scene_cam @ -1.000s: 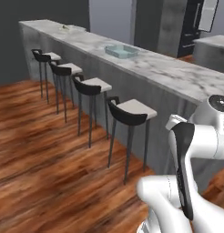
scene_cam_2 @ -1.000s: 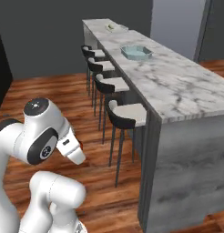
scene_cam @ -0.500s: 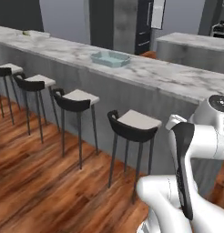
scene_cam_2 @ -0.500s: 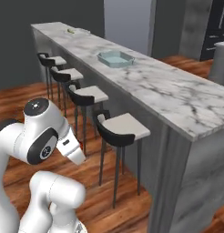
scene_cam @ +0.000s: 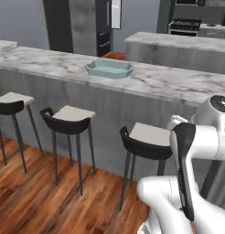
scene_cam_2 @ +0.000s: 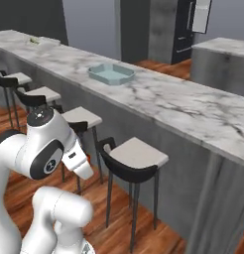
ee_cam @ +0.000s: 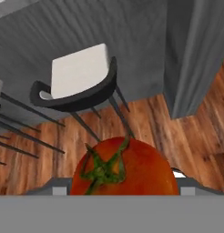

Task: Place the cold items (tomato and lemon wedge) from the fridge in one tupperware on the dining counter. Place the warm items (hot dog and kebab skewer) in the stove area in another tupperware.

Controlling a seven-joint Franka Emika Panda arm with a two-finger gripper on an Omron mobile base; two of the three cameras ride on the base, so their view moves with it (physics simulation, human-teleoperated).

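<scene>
Red tomato (ee_cam: 124, 167) sits gripped in the gripper (ee_cam: 125, 179), hiding its fingertips. Its lower half is cut off. No writing is legible.

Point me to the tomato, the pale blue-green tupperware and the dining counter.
tomato (ee_cam: 127, 170): hand view, red skin right of the green stem.
tupperware (scene_cam: 109, 68): left base view, inside floor of the tray.
dining counter (scene_cam_2: 193, 106): right base view, bare marble top right of the tray.
</scene>
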